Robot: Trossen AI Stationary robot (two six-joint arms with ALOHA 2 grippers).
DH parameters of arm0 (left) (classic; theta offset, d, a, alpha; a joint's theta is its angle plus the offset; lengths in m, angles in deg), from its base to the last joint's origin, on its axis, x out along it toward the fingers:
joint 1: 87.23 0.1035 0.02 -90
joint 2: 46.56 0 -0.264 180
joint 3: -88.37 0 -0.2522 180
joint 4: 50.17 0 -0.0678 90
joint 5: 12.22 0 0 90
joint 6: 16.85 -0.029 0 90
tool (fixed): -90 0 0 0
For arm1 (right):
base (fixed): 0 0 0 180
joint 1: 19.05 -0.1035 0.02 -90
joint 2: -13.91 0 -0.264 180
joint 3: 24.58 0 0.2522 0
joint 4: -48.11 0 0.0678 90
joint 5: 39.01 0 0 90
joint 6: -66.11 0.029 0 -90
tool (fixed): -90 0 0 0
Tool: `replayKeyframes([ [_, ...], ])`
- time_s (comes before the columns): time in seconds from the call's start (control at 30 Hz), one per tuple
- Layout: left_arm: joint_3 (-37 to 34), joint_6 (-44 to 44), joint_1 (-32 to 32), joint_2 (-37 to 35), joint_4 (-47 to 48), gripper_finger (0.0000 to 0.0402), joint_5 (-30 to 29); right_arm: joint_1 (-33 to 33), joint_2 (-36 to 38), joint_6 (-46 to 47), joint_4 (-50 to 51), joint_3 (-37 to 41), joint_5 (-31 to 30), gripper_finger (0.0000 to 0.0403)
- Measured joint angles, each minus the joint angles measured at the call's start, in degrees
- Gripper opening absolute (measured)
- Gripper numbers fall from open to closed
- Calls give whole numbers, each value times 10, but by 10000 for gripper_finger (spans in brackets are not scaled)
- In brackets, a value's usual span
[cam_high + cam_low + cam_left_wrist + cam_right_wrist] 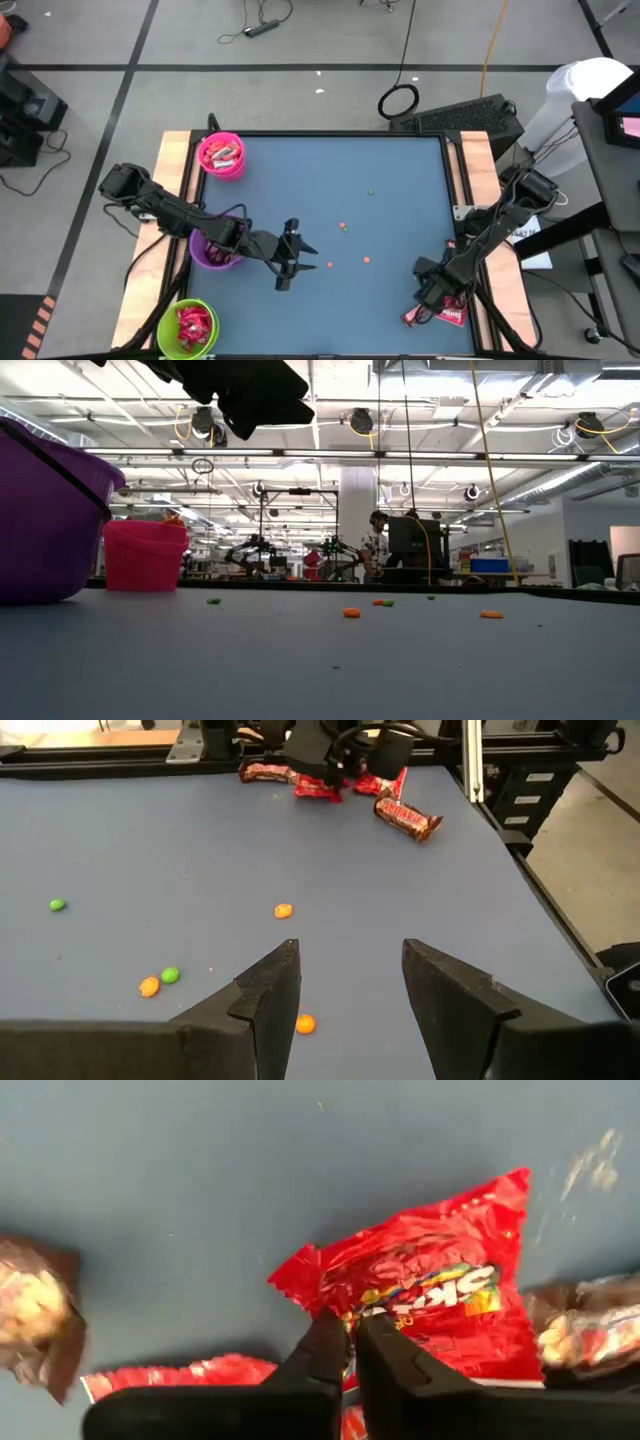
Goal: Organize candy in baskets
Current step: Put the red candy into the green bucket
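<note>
Blue table mat (330, 200) w/ most candy already sorted. Near edge: lime green plastic tub (187, 328) holds red packs. Right gripper (352, 1342) pinched shut on shiny red wrapped candy (430, 1295); approx. four pcs left there. Left gripper (350, 982) open, empty, mid-table. Purple tub (212, 250), then bright pink tub (221, 155), filled.

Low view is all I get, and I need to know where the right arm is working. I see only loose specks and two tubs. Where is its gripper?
Observer: The right gripper is down by the table's right edge, shut on the edge of a red candy pack.
Operator: Anything else there?
Observer: Brown-wrapped pieces lie beside it.
Operator: And the third tub?
Observer: The green basket sits along the left edge, with the purple basket between it and the pink basket.
</note>
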Motion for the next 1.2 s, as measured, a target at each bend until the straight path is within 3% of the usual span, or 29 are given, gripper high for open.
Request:
replayKeyframes([
  [0.17,0,0,0,4,-4,183,0,1,-2,-43,14,-74,-66,1],
  [0.37,0,0,0,51,-78,183,-8,0,-1,-165,-70,-138,-286,0],
  [0.47,0,0,0,82,-121,183,-9,8,-1,-265,-170,-140,-347,0],
  [0.73,0,-47,1,124,-260,183,48,48,-2,-475,-370,-141,-361,0],
  [0.97,6,-78,0,145,-290,183,97,76,-2,-608,-469,-142,-358,0],
  [1.2,28,-92,4,174,-348,182,95,109,-1,-646,-499,-142,-311,0],
])
